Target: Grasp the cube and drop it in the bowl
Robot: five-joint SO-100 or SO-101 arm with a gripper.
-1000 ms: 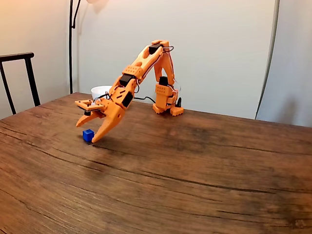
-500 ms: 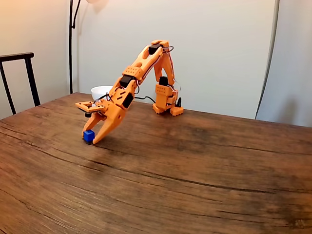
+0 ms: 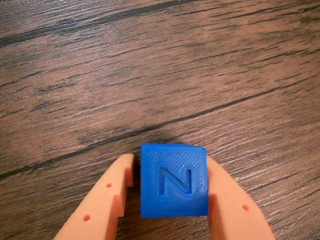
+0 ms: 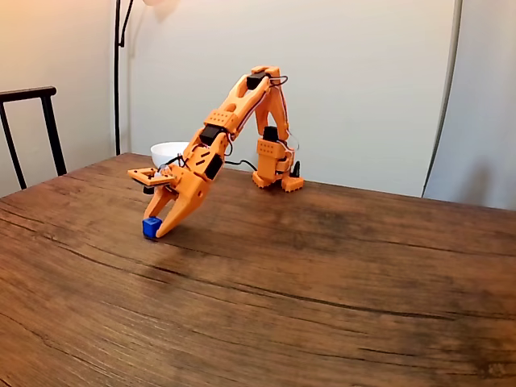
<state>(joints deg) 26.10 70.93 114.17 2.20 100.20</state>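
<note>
Two orange fingers [image 3: 102, 205] of my claw [image 3: 172, 187] are closing around the cube [image 3: 174, 180], which sits on the desk [image 4: 322, 306]. The fingers look low on its sides; lifting fast toward the bowl [image 4: 168, 151] could let it slip or twist free.

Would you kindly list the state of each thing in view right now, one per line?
cube: on the table, between the fingers, letter N face toward the wrist camera.
gripper: closing around the cube, low at the table.
bowl: upright on the table behind the arm; inside hidden.
table: bare wood, bearing cube, bowl and arm.
</note>
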